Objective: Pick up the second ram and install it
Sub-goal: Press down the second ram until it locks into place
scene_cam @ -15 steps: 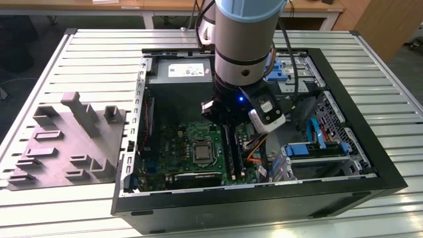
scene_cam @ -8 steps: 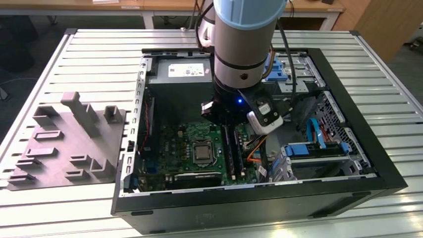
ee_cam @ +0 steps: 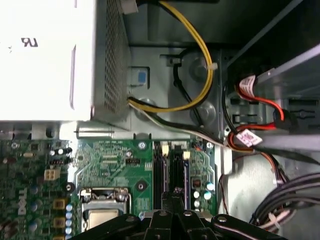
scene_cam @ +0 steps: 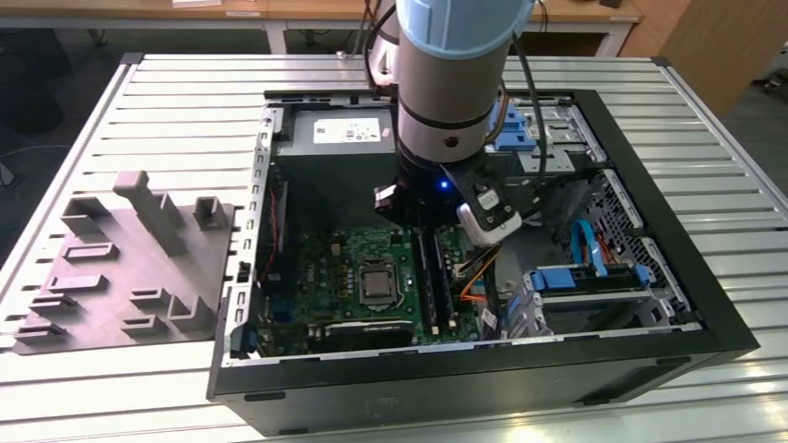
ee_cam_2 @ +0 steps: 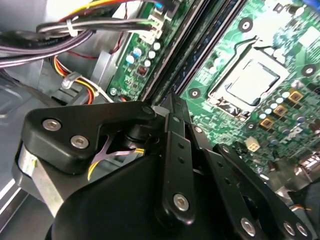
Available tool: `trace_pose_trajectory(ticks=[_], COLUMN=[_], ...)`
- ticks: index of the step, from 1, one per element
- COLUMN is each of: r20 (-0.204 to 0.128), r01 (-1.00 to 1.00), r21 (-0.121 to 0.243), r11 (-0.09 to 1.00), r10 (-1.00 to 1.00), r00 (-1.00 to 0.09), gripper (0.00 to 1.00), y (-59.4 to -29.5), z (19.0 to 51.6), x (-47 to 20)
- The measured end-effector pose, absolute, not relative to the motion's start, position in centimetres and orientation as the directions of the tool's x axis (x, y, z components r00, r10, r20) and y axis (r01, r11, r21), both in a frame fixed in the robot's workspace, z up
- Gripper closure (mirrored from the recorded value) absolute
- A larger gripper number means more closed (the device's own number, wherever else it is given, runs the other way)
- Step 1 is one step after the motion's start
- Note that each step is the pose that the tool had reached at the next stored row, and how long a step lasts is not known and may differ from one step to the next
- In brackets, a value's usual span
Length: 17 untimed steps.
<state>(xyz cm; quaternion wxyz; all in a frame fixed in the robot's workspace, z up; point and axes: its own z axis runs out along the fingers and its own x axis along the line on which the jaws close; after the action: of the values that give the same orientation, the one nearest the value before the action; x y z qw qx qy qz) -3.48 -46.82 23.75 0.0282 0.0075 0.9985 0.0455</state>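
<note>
slatted table (scene_cam: 689, 101) holds one open case (scene_cam: 493, 369), one tray (scene_cam: 111, 268).

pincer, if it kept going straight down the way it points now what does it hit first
Most likely the black memory slot rails on the green motherboard; the pincer points at them, though the gap is hard to judge.

Slatted table (scene_cam: 689, 101): computer case (scene_cam: 493, 378), grey tray (scene_cam: 111, 277)

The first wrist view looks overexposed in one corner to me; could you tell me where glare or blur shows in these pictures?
In the first wrist view the power supply box is blown out to near white, while the motherboard stays readable. In the second wrist view the gripper linkage close to the lens is dark and soft, and the processor socket catches bright glare. In the exterior view a blue light glows on the arm.
</note>
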Motion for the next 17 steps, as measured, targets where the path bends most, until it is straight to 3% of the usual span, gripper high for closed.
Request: trace_pose_trajectory(ticks=[17], r20=[-0.055], r01=[0.012], r21=[0.090], r11=[0.996], r10=[0.017], r00=[-0.998], gripper=[0.90], y=[-45.4], z=[22.6], x=[-3.7])
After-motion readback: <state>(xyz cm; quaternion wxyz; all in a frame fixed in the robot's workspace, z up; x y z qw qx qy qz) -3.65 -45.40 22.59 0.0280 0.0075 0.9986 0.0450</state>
